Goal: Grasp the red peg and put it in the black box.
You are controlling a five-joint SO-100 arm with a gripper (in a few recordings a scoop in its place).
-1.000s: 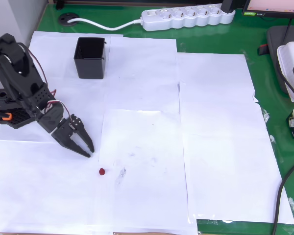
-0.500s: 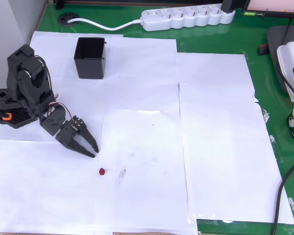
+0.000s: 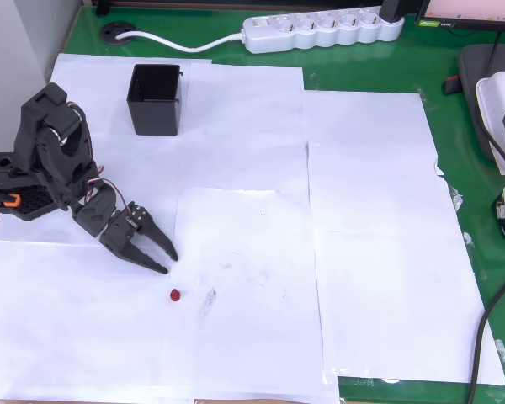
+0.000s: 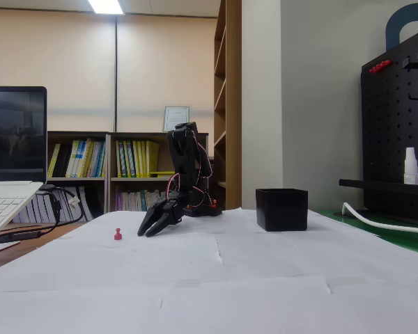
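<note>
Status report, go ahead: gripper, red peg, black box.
Gripper open, empty, just short of the peg. Red peg on the paper, untouched. Black box upright, apart. Nothing between gripper and peg.

Green table [image 3: 362, 71], white paper sheets [image 3: 370, 227], power strip [image 3: 324, 29]

A green bench [image 3: 362, 71] carries overlapping white paper sheets [image 3: 370, 252]. Behind the bench in the fixed view, a low bookshelf [image 4: 129, 170] of books stands against a beige wall [image 4: 167, 62], with a framed paper [image 4: 175, 118] above it. A tall wooden shelf unit [image 4: 230, 104] rises right of the bookshelf, and a ceiling light [image 4: 106, 6] glows overhead. A black pegboard [image 4: 397, 125] stands at far right.
</note>
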